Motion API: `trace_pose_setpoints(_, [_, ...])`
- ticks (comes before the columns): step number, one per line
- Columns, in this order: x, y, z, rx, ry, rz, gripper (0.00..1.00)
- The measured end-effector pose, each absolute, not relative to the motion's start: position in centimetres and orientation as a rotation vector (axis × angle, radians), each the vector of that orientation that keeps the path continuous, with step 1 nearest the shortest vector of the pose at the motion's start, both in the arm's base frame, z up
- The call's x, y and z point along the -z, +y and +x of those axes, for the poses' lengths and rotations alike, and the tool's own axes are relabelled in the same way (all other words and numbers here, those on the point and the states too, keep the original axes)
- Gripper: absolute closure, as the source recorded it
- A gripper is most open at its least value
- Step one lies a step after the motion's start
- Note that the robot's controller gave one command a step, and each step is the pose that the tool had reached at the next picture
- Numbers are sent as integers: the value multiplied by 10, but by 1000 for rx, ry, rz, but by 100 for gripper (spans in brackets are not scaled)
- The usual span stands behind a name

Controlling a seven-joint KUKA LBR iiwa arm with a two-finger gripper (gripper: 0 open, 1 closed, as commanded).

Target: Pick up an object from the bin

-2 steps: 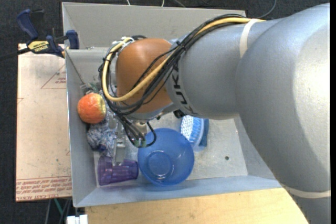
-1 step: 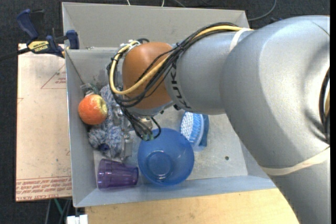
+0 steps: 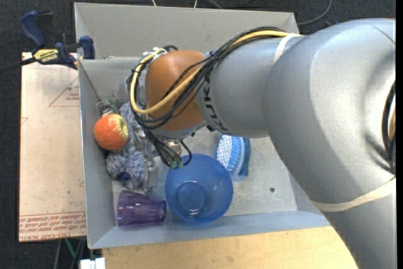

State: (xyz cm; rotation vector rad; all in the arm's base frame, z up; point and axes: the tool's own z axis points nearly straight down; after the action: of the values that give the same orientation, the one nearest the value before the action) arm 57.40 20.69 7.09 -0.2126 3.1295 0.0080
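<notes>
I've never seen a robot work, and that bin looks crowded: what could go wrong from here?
The gripper sits low over the crumpled blue-grey cloth, hemmed in by the apple, purple cup and blue bowl. Floppy cloth may slip out or drag those neighbours along. The round apple could roll if nudged. The wrist cables hang near the bowl's rim and might catch.

Single camera, high above grey bin (image 3: 189, 28), tilted somewhat sideways, fairly near (bin fills mid-frame); arm (image 3: 315, 91) reaches in from 3 o'clock.
</notes>
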Motion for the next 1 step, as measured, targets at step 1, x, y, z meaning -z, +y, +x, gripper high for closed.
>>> trace_pose_setpoints(1, [-71, 206, 574, -8, 3133, -197, 0])
